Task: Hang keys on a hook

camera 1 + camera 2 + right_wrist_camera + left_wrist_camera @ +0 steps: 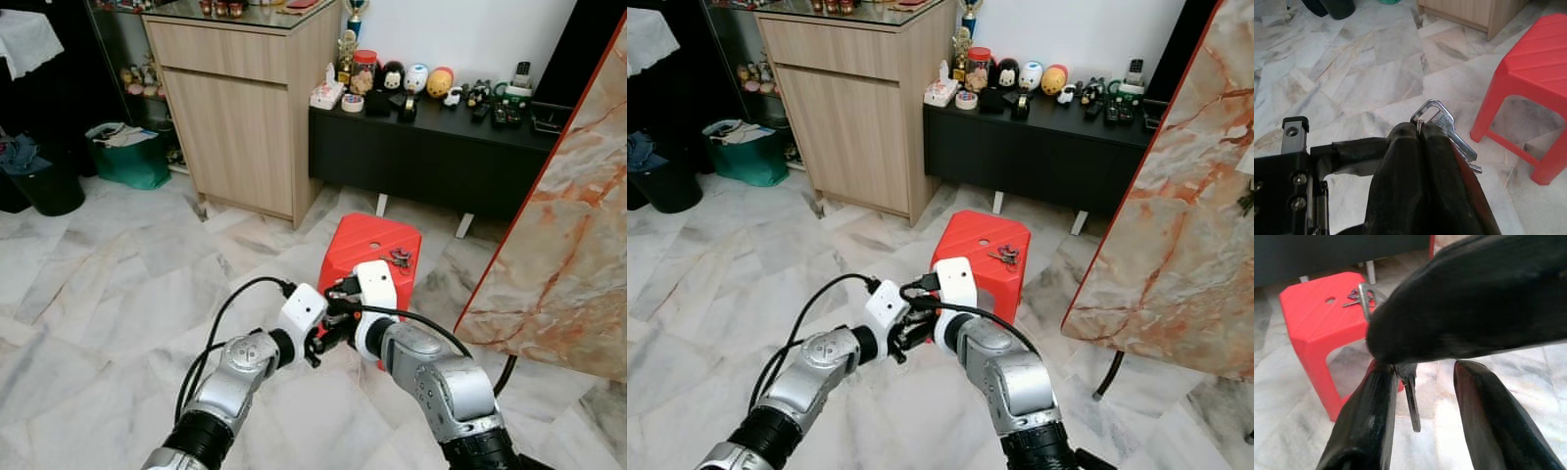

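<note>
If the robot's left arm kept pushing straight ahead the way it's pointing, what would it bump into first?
Probably the right gripper, which crosses just in front of the left gripper with a key pinched in its jaws. Beyond lies the red stool. Depth is uncertain.

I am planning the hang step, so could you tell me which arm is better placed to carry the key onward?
The right, probably. The right gripper is shut on the silver key, while the left gripper is open beside it, gripping nothing. More keys lie on the red stool.
</note>
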